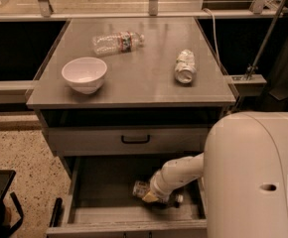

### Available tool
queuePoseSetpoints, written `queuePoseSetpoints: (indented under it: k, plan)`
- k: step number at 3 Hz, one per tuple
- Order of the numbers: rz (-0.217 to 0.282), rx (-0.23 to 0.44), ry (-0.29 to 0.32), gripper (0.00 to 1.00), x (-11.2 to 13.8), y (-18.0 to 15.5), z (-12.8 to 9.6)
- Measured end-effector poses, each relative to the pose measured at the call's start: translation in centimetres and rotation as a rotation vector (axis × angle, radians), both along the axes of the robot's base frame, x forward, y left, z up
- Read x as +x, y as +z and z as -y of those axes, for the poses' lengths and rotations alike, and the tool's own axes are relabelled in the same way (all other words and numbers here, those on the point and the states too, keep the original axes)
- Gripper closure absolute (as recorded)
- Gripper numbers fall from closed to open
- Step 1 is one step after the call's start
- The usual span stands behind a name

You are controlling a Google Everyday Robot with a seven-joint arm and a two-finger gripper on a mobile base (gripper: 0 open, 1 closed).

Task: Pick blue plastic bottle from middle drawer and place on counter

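- The middle drawer (98, 185) is pulled out below the counter's (139, 86) front edge, with its grey floor in plain sight.
- The blue plastic bottle (140, 188) lies on its side on that drawer floor, under the right half of the counter's front edge and nearer the drawer's front than its back.
- The gripper (151, 197) is down inside the drawer, right at the bottle and covering its middle (a pale label end shows on the left of it, and a small white bit on the right).
- Whether the gripper is closed on the bottle or only resting against it, I cannot tell.
- The white arm (183, 168) reaches in from the right, below the counter's front right corner, and the robot's large white body (258, 177) fills the foreground there.
- The shallower drawer (109, 142) with the black handle sits shut just under the counter's front edge.
- On the counter, a white bowl (84, 74) stands near the front left corner.
- A clear bottle with a red-and-blue label (118, 42) lies on its side near the back edge.
- A crumpled metal can (185, 66) lies near the right edge.
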State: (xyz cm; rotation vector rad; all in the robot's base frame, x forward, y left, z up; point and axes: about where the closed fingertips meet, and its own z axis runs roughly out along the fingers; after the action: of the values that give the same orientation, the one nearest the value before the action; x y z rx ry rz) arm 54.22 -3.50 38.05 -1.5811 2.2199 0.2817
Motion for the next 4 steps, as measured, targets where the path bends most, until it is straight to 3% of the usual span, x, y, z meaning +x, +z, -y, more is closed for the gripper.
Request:
queuePoseSetpoints:
  k: [1, 3, 4]
  plan:
    - [0.030, -0.002, 0.027, 1.00, -0.2, 4.0, 0.1]
    - [0.275, 0.019, 0.118, 1.00, -0.2, 20.0, -0.8]
    - [0.378, 0.007, 0.113, 1.00, 0.9, 28.1, -0.5]
